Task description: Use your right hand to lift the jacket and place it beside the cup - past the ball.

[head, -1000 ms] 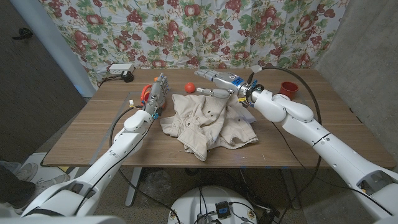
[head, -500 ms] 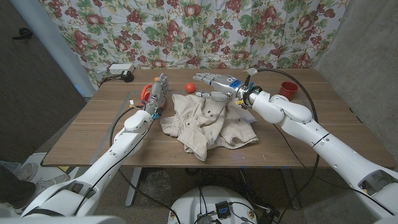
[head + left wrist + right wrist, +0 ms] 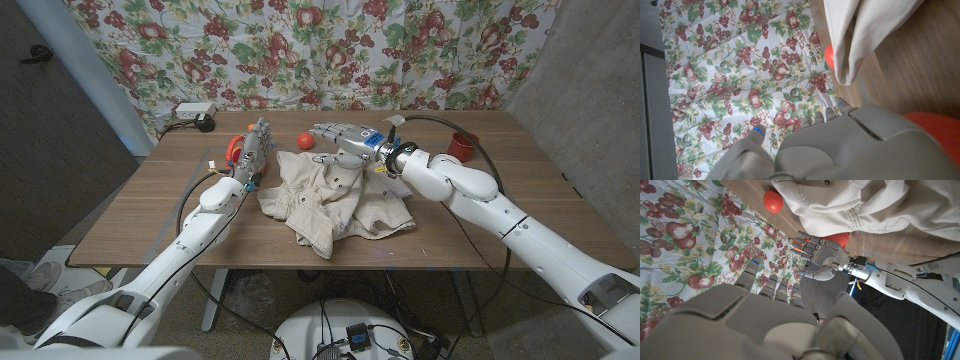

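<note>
**Inspector:** Report the surface (image 3: 150, 205) from left to right, with the jacket as reference.

**Assistant:** Left of the jacket (image 3: 335, 195), the left hand (image 3: 252, 150) stands upright near the collar-side edge, fingers extended and a little apart, holding nothing. An orange object (image 3: 233, 152) sits just behind it; I cannot tell what it is. The jacket itself lies crumpled at mid-surface, long axis running roughly across from left to right, with one flap trailing toward the near edge. The ball (image 3: 306, 139) rests just beyond the jacket's far edge. The right hand (image 3: 345, 136) hovers over that same far edge, beside the ball, fingers spread and gripping nothing. Well to the right of the jacket, near the far corner, stands the cup (image 3: 461, 144).

**Inspector:** The relation governing the next move?

**Assistant:** The cloth lies directly beneath and slightly nearward of the right fingers (image 3: 325, 131); whether they touch it cannot be told. In my judgement a descent and closure on the upper fold is called for. The right hand is the nearer to a usable fold.

**Inspector:** Risk?

**Assistant:** The ball sits close beside the right hand; a careless closure may knock it. The lift is not yet begun.
</note>
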Controlling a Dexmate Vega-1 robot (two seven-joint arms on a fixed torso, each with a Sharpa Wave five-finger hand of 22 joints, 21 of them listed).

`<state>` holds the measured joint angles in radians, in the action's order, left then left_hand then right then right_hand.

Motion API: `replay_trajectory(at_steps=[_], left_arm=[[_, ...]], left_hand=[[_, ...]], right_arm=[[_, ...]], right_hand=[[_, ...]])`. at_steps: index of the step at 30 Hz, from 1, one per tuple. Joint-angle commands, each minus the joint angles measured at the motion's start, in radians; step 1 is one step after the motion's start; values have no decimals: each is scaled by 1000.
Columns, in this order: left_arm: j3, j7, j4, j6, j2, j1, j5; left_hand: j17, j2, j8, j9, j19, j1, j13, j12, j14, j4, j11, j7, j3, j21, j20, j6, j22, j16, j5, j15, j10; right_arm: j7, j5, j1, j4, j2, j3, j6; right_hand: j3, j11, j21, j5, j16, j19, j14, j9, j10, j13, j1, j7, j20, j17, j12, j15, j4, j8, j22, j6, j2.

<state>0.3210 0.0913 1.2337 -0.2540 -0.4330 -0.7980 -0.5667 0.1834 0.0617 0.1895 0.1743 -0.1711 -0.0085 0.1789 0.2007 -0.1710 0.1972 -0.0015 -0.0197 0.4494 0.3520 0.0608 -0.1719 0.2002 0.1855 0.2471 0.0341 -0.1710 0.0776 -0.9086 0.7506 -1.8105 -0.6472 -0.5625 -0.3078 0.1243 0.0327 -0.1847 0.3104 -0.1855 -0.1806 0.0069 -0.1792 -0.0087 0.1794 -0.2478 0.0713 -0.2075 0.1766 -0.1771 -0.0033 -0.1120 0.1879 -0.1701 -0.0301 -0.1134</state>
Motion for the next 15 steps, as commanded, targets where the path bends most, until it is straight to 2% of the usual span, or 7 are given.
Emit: replay_trajectory(at_steps=[1,15], left_arm=[[0,-2,2,-1,0,-2,0],[-1,-6,8,4,0,-4,-1]], left_hand=[[2,124,-4,5,-126,3,6,0,-233,1,2,-10,0,-1,3,-207,2,5,8,11,-231],[2,125,-4,5,-125,3,6,1,-233,1,3,-9,0,-2,3,-207,2,5,8,11,-231]], right_arm=[[41,-66,2,-37,-12,-33,76],[60,-99,-4,-47,-23,-63,112]], right_hand=[[-4,5,3,-4,5,11,-11,-3,-15,2,-2,12,-6,2,2,1,5,-7,-3,8,17],[-8,7,2,-8,4,16,-16,-4,-24,2,-3,17,-7,2,0,7,10,-6,-4,15,28]])
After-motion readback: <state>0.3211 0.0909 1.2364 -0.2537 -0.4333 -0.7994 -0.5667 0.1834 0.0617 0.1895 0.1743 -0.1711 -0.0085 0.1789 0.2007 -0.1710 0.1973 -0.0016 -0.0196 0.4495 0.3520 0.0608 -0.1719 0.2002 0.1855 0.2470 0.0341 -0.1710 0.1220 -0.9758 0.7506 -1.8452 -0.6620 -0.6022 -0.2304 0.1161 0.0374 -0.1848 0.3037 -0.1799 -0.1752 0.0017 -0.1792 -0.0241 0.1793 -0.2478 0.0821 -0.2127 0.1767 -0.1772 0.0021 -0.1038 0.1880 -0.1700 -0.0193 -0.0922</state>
